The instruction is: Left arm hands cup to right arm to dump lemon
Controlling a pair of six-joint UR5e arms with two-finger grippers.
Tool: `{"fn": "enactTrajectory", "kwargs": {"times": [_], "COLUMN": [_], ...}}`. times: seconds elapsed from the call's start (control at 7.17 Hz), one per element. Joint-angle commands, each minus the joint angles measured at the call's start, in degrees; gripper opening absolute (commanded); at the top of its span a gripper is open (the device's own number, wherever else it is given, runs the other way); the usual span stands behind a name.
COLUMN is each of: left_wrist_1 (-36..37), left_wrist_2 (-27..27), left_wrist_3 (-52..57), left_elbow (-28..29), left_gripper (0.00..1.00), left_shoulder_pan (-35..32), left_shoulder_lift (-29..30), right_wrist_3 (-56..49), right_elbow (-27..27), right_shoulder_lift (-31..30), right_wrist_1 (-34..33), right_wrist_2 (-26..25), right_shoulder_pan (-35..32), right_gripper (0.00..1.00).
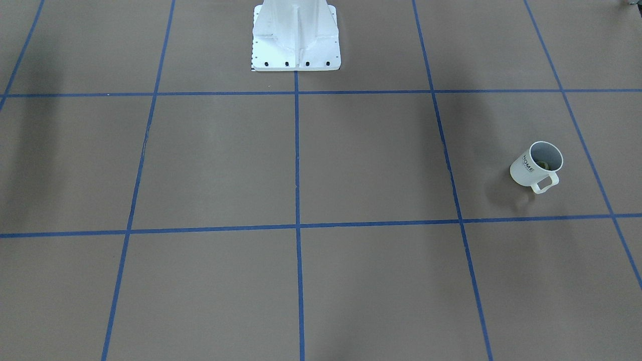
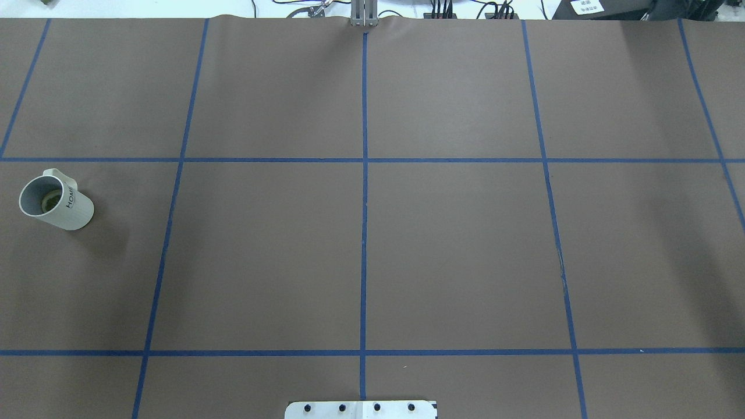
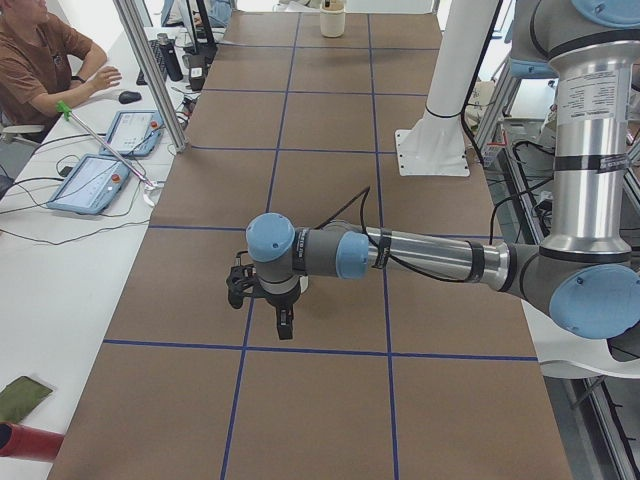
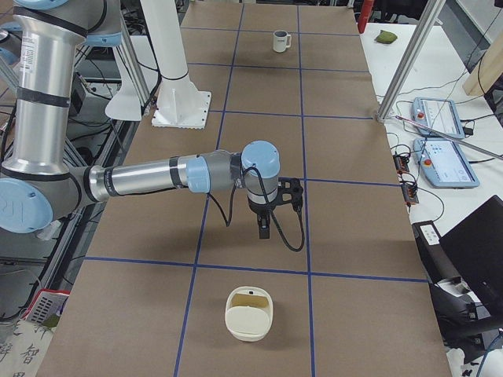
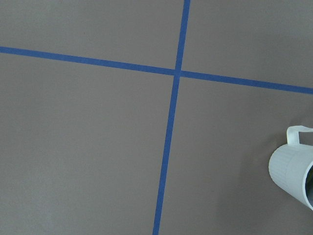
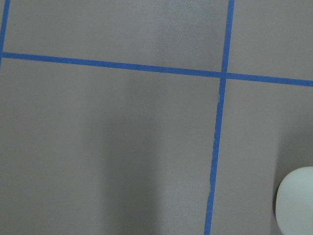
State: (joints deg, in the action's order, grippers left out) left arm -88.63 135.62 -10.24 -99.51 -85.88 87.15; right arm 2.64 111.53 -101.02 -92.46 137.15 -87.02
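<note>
Item: cup (image 1: 534,166), white mug lettered "HOME", standing upright and mouth up on the brown table (image 1: 220,165). It sits right of middle in the front-facing view and at the left edge, mid-height, in the overhead view. It stands inside one square of the blue tape (image 1: 297,160) grid, touching no line and held by nothing. Its squarish handle points to the lower right in the front-facing view. Contents: lemon (image 2: 51,199), a yellow-green slice lying at the bottom of the greyish interior. In the left wrist view the cup fills the lower right corner and is cut by the frame edge. In the right-side view it shows small at top centre. Left arm (image 3: 430,257): stretched level over the table in the middle of the left-side view, with the left gripper (image 3: 284,320) pointing down; whether its jaws are apart or together cannot be told. Right arm (image 4: 141,179): level across the middle of the right-side view, well apart from the cup, with the right gripper (image 4: 265,228) pointing down; jaw state likewise cannot be told. Also present: white pedestal (image 1: 296,35) at top centre; cream container (image 4: 250,314) at lower centre; seated person (image 3: 40,60) at upper left.
</note>
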Motion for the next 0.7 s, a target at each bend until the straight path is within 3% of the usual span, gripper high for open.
{"fn": "enactTrajectory", "kwargs": {"times": [0.0, 0.56], "left_wrist_1": [-3.9, -7.1], "left_wrist_2": [0.2, -0.5], "left_wrist_3": [-7.6, -18.9], "left_elbow": [-0.2, 2.7], "left_gripper": [1.00, 1.00], "left_shoulder_pan": [7.4, 18.9], "left_shoulder_lift": [2.6, 6.1], "right_wrist_3": [-0.1, 0.0], "right_elbow": [0.1, 0.1], "right_shoulder_lift": [-0.6, -0.5], "right_wrist_1": [0.3, 0.4], "right_wrist_2": [0.4, 0.7], "right_shoulder_pan": [0.0, 0.3], "right_gripper": [1.00, 1.00]}}
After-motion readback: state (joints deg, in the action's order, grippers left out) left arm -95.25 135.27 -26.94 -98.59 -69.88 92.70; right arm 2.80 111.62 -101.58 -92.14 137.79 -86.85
